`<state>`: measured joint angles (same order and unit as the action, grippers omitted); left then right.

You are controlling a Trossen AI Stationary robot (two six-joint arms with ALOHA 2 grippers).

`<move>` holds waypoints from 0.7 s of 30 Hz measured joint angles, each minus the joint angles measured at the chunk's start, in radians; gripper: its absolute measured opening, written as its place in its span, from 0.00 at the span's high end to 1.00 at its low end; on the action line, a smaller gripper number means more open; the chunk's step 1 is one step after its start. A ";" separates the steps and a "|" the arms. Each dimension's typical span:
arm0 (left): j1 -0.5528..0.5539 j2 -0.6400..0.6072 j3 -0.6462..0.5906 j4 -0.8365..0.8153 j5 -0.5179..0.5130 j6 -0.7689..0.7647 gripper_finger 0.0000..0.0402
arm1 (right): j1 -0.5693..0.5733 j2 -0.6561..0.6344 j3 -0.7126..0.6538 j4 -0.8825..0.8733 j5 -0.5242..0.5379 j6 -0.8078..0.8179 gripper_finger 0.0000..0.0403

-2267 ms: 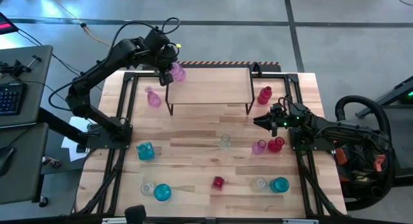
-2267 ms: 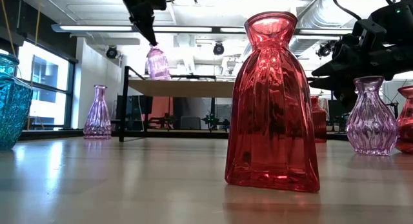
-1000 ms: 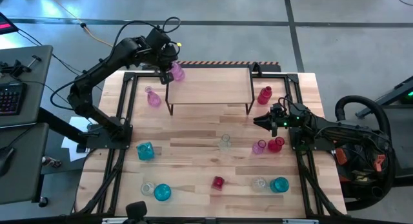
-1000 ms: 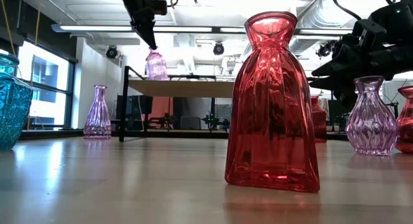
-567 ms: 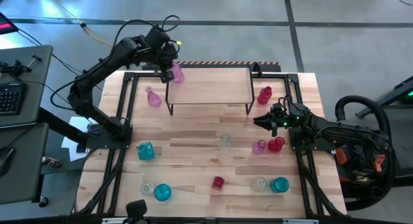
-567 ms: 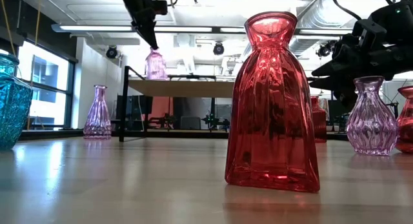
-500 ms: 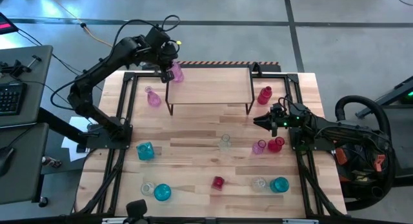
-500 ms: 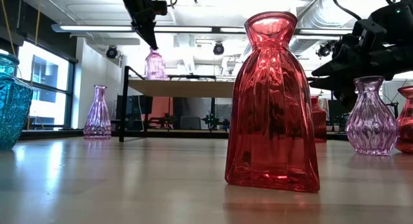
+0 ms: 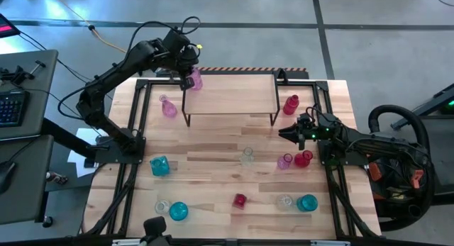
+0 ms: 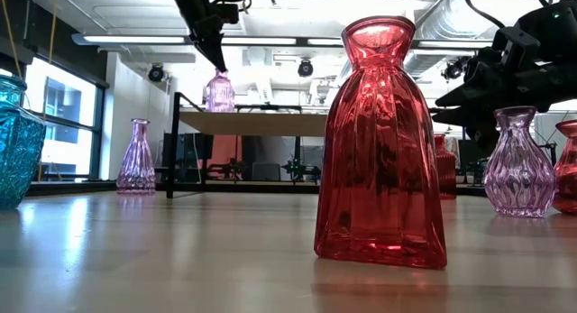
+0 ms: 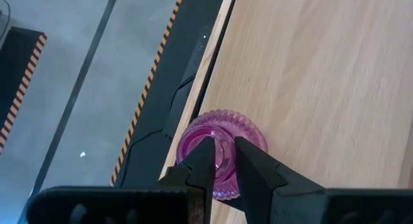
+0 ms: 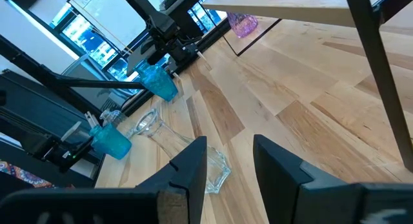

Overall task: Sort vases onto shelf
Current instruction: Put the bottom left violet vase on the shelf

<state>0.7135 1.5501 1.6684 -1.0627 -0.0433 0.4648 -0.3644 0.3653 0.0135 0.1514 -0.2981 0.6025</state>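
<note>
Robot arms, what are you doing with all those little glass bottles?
The left gripper is pinching the rim of a pink vase at the back left corner of the shelf, close to its edge. The vase looks set on the shelf top, but the fingers have not let go. The right gripper hangs open above the table, empty, near a red vase. Many more vases wait on the table, like a clear vase.

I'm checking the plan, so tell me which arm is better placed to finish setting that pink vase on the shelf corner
Left. The left gripper is shut on the pink vase's rim at the shelf's far left corner. The right gripper hangs beyond the shelf's other end, holding nothing.
</note>
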 joint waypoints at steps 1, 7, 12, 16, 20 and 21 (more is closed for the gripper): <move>0.001 0.000 0.000 0.003 0.002 0.000 0.89 | 0.000 0.000 0.000 0.000 0.000 0.000 0.73; 0.004 0.001 -0.002 0.015 0.001 0.000 0.89 | 0.000 0.000 0.000 0.000 0.000 0.000 0.73; 0.009 0.001 -0.002 0.016 -0.001 -0.005 0.84 | 0.000 0.000 0.000 0.000 0.000 0.000 0.73; 0.009 0.001 -0.002 0.015 -0.010 0.001 0.79 | 0.000 0.000 0.000 0.000 0.000 0.000 0.73; 0.009 0.001 -0.002 0.015 -0.013 0.000 0.75 | 0.000 0.000 0.000 0.000 0.000 0.000 0.73; 0.009 0.001 -0.002 0.015 -0.012 0.000 0.75 | 0.000 0.000 0.000 0.000 0.000 0.000 0.73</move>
<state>0.7223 1.5513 1.6661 -1.0473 -0.0555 0.4648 -0.3645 0.3653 0.0132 0.1516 -0.2981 0.6025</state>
